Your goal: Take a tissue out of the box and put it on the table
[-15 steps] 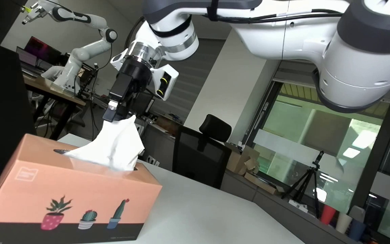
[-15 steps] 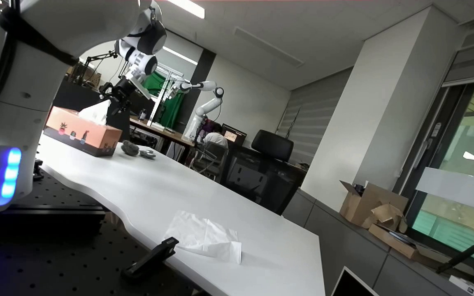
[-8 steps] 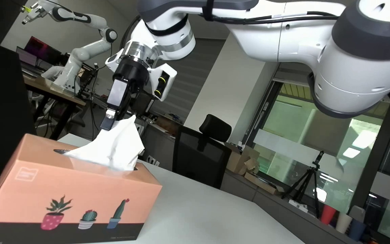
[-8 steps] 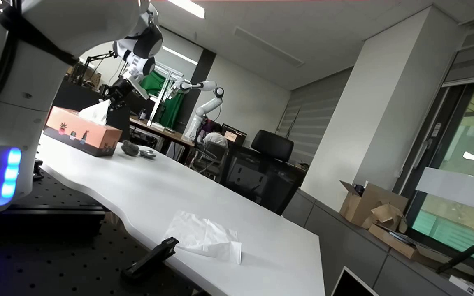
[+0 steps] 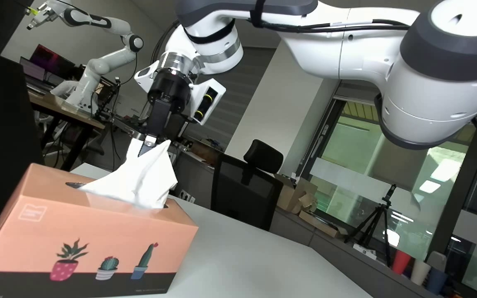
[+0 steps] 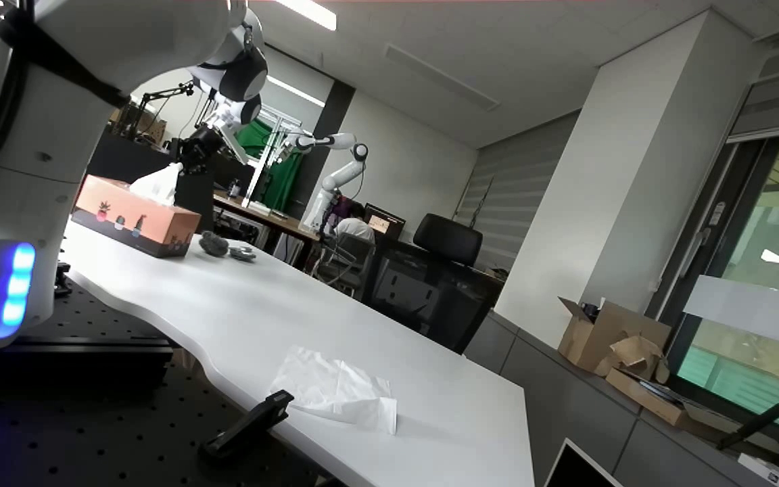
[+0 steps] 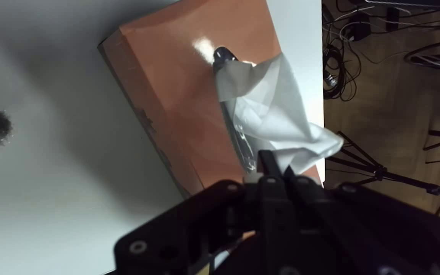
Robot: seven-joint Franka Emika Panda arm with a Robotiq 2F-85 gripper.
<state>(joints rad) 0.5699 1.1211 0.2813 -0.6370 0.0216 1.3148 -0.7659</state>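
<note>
White table (image 6: 254,311), tissue box (image 6: 136,216), grey lumps (image 6: 214,244) beside — chair (image 6: 445,241) beyond

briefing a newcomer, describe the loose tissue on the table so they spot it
Find the white table, then the black clamp at its edge, away from the pink box. Beside that clamp lies the loose tissue, white and wrinkled. Unlike the tissue poking out of the box, it lies spread out.
</note>
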